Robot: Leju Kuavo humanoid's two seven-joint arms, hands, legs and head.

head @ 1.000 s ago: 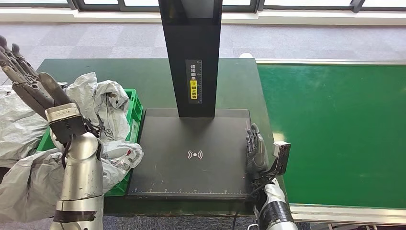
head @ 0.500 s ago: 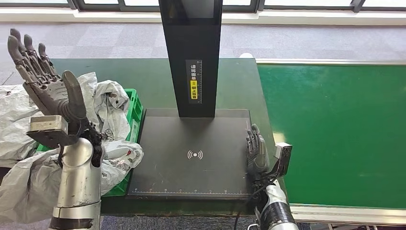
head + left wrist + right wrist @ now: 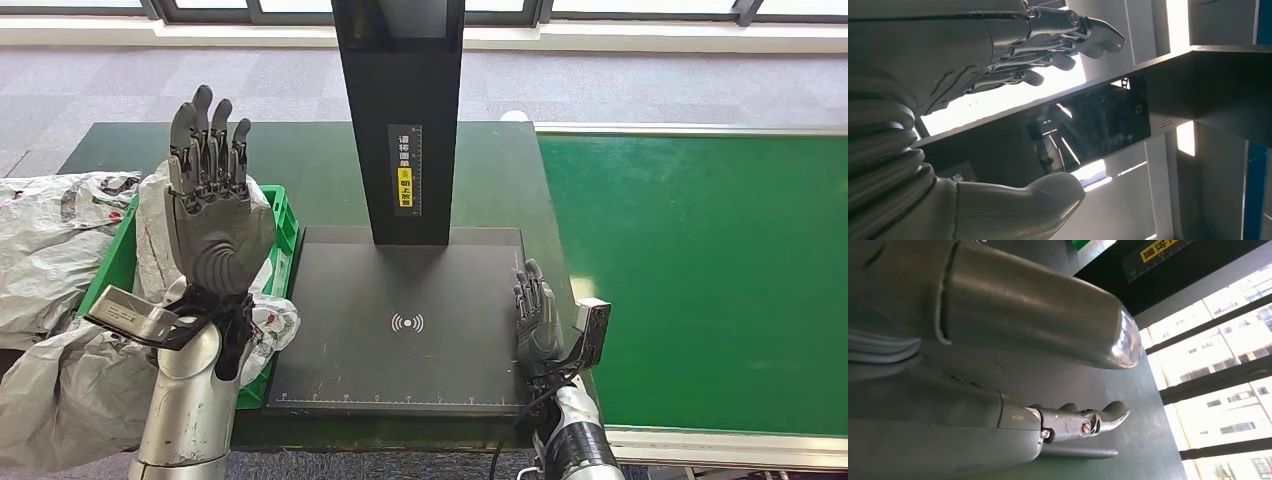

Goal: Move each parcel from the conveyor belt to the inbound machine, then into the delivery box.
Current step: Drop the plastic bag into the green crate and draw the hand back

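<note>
Two hands are free of any parcel. Biggest in view, the green conveyor belt (image 3: pixel 700 280) runs bare along the right, so no parcel waits there. Beside it the black scanner plate (image 3: pixel 400 330) lies bare too, under its upright post (image 3: pixel 400 120). Crumpled grey plastic parcels (image 3: pixel 60 400) fill and spill around the green crate (image 3: pixel 282 235), likely the delivery box. Above it the left hand (image 3: pixel 212 215) stands raised, fingers spread, holding nothing. The right hand (image 3: pixel 535 315) rests at the plate's edge, fingers straight, ready for the belt.
</note>
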